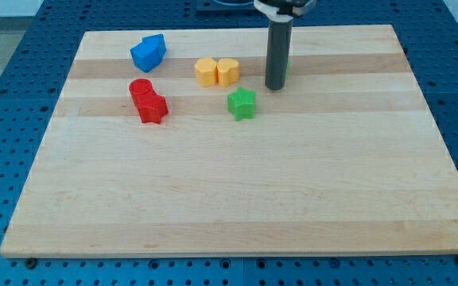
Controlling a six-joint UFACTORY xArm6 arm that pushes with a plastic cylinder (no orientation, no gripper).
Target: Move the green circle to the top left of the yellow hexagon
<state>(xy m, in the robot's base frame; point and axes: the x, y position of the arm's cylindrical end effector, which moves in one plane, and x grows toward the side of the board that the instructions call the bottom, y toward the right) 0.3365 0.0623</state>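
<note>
My tip (275, 88) rests on the board at the view's upper middle. A sliver of green (286, 68) shows just past the rod's right side; this is the green circle, mostly hidden behind the rod. The yellow hexagon (206, 71) lies to the left of the tip and touches a second yellow block (228, 71) on its right. A green star (242, 103) lies below and left of the tip, apart from it.
Two touching blue blocks (148, 53) lie at the upper left. A red circle (141, 89) touches another red block (154, 110) below it. The wooden board (229, 199) sits on a blue perforated table.
</note>
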